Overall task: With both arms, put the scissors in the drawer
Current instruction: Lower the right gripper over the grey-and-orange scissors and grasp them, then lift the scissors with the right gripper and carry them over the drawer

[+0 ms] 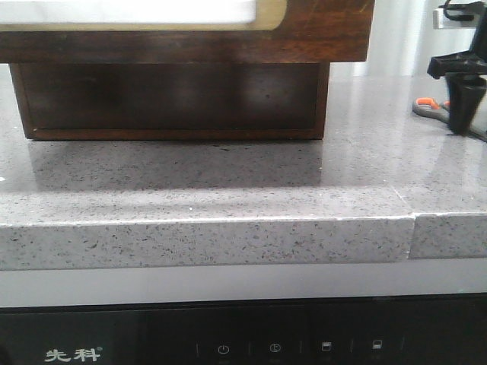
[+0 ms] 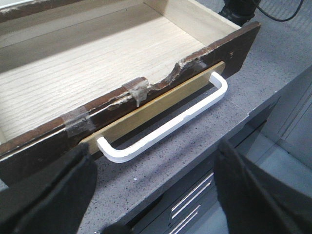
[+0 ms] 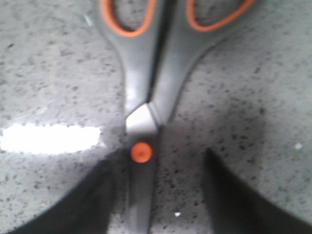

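Observation:
The scissors (image 3: 151, 73), with grey handles and orange-lined loops, lie flat on the speckled grey counter; they also show at the far right of the front view (image 1: 428, 108). My right gripper (image 3: 158, 165) is open and low over them. Its fingers (image 3: 92, 200) stand on either side of the blades just past the orange pivot screw, the blades nearer one finger. It shows in the front view too (image 1: 463, 114). The drawer (image 2: 97, 63) is pulled open, its pale wood inside empty and its dark front's upper edge chipped. My left gripper (image 2: 153, 163) is open and empty just in front of its white handle (image 2: 165, 129).
The dark wooden box (image 1: 175, 99) with the drawer front (image 1: 327, 34) fills the back left of the counter (image 1: 228, 182). The counter's front edge (image 1: 205, 239) drops to an appliance panel below. Grey cabinet drawers (image 2: 195, 204) lie under the counter edge.

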You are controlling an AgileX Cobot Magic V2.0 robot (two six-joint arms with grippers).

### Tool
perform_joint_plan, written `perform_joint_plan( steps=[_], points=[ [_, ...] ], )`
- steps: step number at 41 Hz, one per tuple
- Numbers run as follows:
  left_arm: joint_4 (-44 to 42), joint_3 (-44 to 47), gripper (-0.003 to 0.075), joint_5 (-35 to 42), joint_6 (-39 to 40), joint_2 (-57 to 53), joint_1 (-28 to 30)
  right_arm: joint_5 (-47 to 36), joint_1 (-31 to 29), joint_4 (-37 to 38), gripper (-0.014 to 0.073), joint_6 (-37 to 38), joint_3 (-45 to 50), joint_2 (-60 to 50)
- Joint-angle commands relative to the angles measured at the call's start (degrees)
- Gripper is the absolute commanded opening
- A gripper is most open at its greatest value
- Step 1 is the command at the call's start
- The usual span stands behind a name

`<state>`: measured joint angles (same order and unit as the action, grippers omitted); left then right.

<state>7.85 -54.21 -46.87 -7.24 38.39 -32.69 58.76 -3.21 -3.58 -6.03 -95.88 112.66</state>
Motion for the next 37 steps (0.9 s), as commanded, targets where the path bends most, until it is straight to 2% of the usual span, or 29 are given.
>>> perform_joint_plan(
  steps=[1,6,10,21,37],
  points=[
    [0.5,-1.8,0.0491,4.6,0.5,0.0,-0.4,-1.2,-0.1,-1.0,0.0234,-0.8,-1.6,-2.5],
    [0.5,-1.8,0.0491,4.6,0.5,0.0,-0.4,-0.9,-0.1,-1.0,0.0087,-0.8,-1.6,-2.5],
    [0.5,-1.8,0.0491,4.6,0.5,0.0,-0.4,-0.9,-0.1,-1.0,0.0035,-0.8,-1.6,-2.5],
    [0.5,-1.8,0.0491,4.6,0.5,0.0,-0.4,-0.6,-0.1,-1.0,0.0036,-0.8,-1.7,-5.0],
    [0.5,-1.8,0.0491,4.6,0.5,0.0,-0.4,-3.2,0.0,-1.0,0.0036,-0.9,-1.7,-19.9]
  ],
)
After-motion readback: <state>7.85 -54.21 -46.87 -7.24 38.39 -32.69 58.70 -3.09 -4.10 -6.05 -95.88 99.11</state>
